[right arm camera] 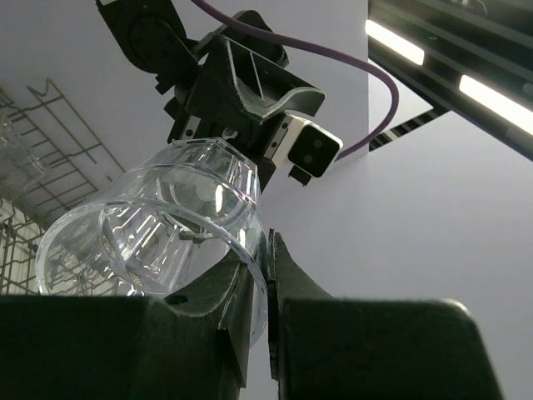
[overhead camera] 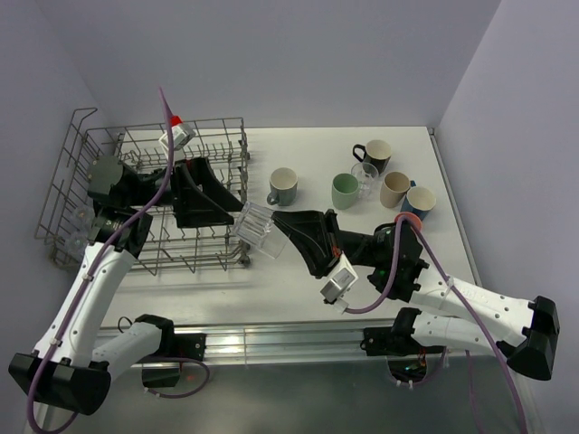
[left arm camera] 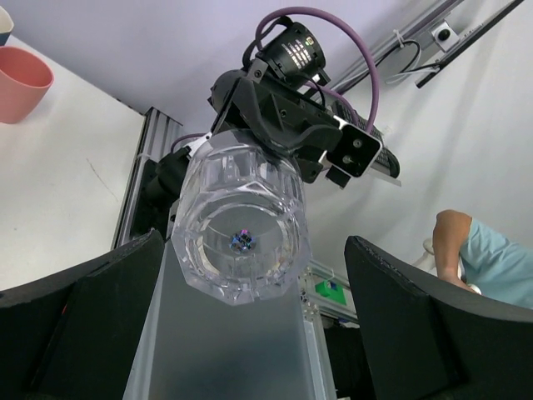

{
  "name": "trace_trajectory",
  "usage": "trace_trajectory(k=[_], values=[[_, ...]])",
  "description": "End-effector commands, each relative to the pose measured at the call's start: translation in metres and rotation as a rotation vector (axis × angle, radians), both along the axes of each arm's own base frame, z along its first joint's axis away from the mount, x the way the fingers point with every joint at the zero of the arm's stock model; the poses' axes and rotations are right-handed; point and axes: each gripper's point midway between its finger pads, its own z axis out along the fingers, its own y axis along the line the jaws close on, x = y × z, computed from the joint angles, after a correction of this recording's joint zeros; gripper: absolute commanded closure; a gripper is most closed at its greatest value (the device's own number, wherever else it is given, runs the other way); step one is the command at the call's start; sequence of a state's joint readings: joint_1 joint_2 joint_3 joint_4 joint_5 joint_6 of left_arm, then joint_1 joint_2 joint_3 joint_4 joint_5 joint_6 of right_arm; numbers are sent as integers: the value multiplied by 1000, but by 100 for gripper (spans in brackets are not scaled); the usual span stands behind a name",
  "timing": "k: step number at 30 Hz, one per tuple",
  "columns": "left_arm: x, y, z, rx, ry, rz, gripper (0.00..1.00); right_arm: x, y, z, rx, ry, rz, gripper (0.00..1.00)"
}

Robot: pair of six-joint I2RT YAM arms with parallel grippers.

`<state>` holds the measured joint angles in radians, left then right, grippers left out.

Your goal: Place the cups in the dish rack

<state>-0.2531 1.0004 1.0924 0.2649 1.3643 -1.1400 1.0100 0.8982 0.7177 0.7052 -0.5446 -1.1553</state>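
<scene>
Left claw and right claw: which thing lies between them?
A clear glass tumbler lies there. The right claw pinches its wall, and its base faces the open left claw. The top external view shows this best.

We raise our left arm [overhead camera: 86, 289] from its base and bend it rightward at the wrist. The left end effector [overhead camera: 232, 208] is spread wide, its fingers [left arm camera: 92, 317] well apart. Our right arm [overhead camera: 470, 307] stretches leftward, with the right end effector [overhead camera: 274, 224] facing the left one. Its fingers [right arm camera: 208, 308] pinch the wall of a glass tumbler [overhead camera: 258, 233].
</scene>
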Motion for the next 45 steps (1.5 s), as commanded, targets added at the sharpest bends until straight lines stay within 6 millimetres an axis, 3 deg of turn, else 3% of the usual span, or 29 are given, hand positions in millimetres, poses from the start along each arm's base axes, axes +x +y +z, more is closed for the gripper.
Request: trace_trajectory(k=[1,6,21,33,38,41,43,44,45], values=[[3,-3,-1,-8,1,17,1,-10,-8,18,43,-78,-5,100],[5,-5,-15,13,45,15,1,-6,-6,17,38,-113,-34,100],[7,-11,-19,26,46,12,9,4,4,-3,-49,-139,-77,100],[12,-13,-40,48,106,11,14,9,3,3,-28,-131,-104,100],[13,-13,-37,48,95,13,20,10,3,-1,-36,-130,-106,100],[13,-13,-36,48,93,15,28,9,4,-5,-45,-141,-108,100],[14,-14,-36,47,86,18,43,10,4,-8,-54,-154,-113,97],[14,-14,-35,45,82,21,48,10,5,-9,-57,-155,-117,89],[14,-13,-33,43,74,21,61,11,5,-11,-64,-162,-123,71]])
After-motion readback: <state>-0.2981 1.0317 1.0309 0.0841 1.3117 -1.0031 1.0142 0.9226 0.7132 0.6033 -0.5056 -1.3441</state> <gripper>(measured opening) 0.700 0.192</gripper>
